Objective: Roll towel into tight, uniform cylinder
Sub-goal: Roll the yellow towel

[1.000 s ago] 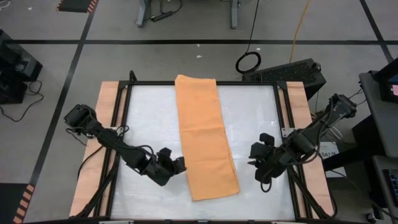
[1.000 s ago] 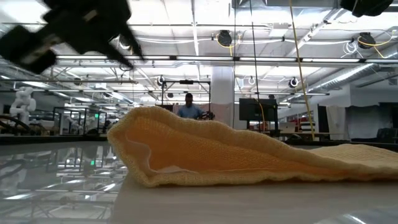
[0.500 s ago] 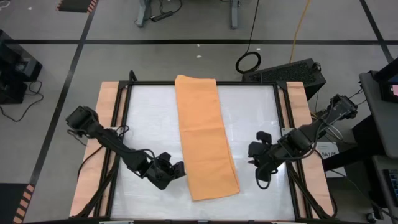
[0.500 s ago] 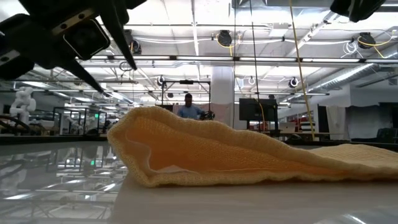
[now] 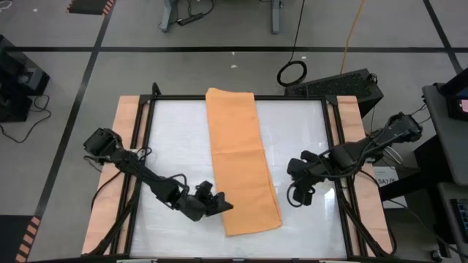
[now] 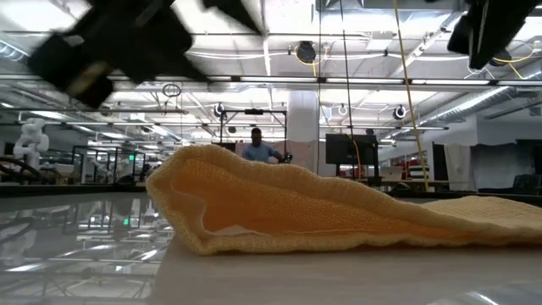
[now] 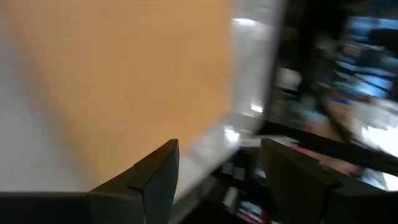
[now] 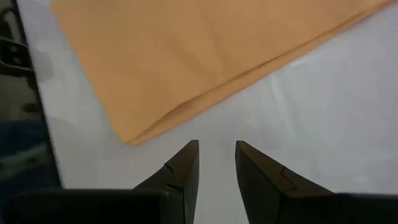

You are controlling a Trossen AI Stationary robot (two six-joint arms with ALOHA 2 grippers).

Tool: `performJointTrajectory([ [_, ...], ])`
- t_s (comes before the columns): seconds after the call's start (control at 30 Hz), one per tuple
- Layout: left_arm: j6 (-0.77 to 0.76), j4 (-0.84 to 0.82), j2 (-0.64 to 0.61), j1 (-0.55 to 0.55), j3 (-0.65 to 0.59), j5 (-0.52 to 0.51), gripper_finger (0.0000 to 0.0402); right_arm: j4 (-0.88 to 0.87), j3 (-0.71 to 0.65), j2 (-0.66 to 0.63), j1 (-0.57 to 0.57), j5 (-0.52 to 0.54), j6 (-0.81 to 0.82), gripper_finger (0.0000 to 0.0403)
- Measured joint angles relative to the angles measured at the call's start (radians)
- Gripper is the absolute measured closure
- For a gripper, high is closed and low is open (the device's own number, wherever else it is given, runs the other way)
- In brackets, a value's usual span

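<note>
The towel, an orange-tan cloth folded into a long narrow strip, lies flat down the middle of the white table. One short end of the towel sits at the table's far edge and the other short end lies close to the near edge. In the low view the towel's near end shows as a soft folded hump with layered edges resting on the table surface.

The left gripper hovers well above the towel's near left corner, right at the cloth's long edge. Its fingers stand apart with a clear gap between them and nothing is clamped in that gap; the towel fills the space ahead of them in the left wrist view.

The right gripper hovers over bare table to the right of the towel, near its lower half but apart from the cloth. Its fingers stand with a narrow gap between them and hold nothing; the towel's folded corner lies just ahead of the tips.

Beyond the table, a person stands far off in the room.
</note>
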Motion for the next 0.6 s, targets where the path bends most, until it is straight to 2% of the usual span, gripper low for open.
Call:
performJointTrajectory([
  [0.13,0.187,0.196,-0.003,0.045,0.006,-0.005,0.0172,0.126,-0.087,0.001,-0.016,-0.109,0.136,0.0307],
  [0.27,0.293,0.199,-0.002,0.107,0.046,0.072,0.0171,0.281,-0.164,0.000,-0.012,-0.199,0.342,0.0307],
  [0.43,0.478,0.143,-0.002,0.197,0.082,0.309,0.0171,0.349,-0.194,0.004,0.015,-0.191,0.674,0.0303],
  [0.6,0.729,-0.056,-0.002,0.303,0.129,0.646,0.0171,0.383,-0.193,0.043,0.054,-0.133,0.872,0.0267],
])
